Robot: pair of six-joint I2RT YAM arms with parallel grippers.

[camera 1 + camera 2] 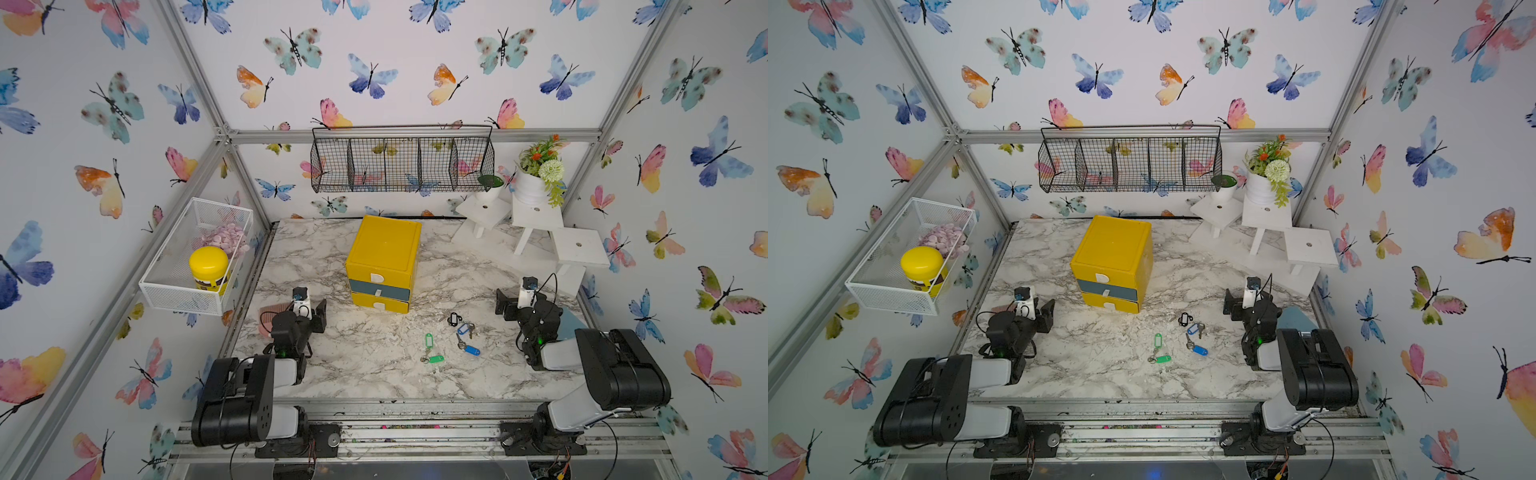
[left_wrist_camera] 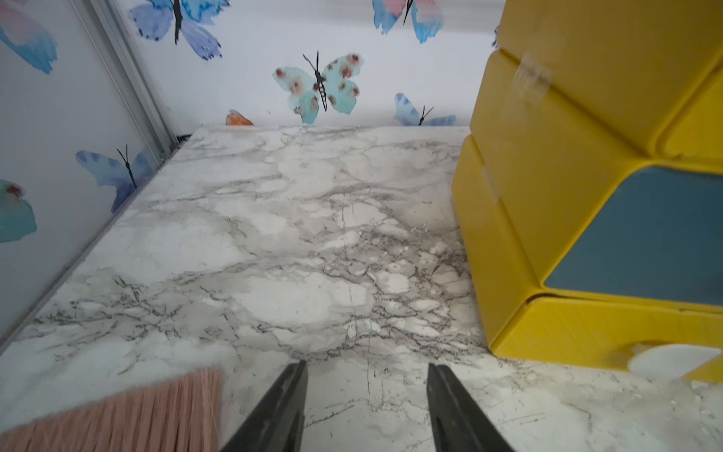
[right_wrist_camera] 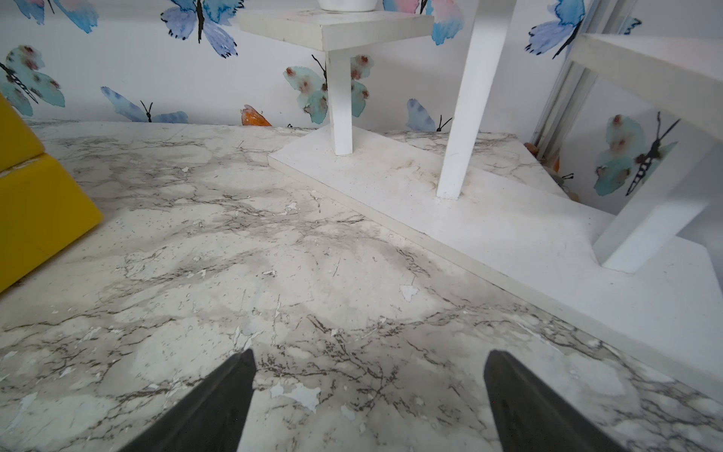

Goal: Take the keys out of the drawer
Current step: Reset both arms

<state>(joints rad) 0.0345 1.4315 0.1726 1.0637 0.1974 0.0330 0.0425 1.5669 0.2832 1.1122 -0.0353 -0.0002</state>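
Keys (image 1: 464, 329) lie loose on bench (image 1: 374, 374), right of the closed drawer unit (image 1: 382, 262); removal judged complete. Left gripper (image 2: 367, 366) and right gripper (image 3: 371, 352) stand clear, jaws apart, holding nothing.

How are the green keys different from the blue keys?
The green keys have green tags; the blue keys have blue tags. The blue keys lie nearer the right gripper than the green keys do. Both lie on the marble table, outside the yellow drawers.

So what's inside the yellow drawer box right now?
Nothing shows: the drawer box has all three drawers shut, hiding their insides. The keys lie outside, on the table in front.
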